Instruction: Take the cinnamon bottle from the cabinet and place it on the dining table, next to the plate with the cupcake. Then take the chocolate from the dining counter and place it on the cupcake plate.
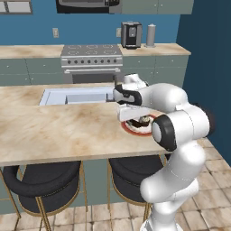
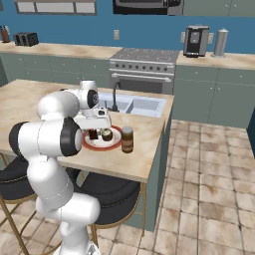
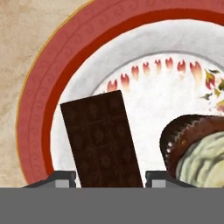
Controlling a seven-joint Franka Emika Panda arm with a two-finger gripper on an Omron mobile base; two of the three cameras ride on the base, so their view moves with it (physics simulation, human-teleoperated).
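**Chocolate bar between the jaws, over the plate**

On the beige marble counter (image 2: 144,149), the red-rimmed plate (image 3: 39,109) carries the cupcake (image 3: 197,148). The jaws stand slightly parted on either side of the chocolate (image 3: 103,140); whether they press it I cannot tell. The bar's long axis points away from the fingertips (image 3: 61,178) across the plate, just beside the cupcake. The cinnamon bottle (image 2: 127,139) stands upright beside the plate.

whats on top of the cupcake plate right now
On the plate sit the chocolate, between the gripper fingertips, and beside it the cupcake. The plate surface around them is bare.
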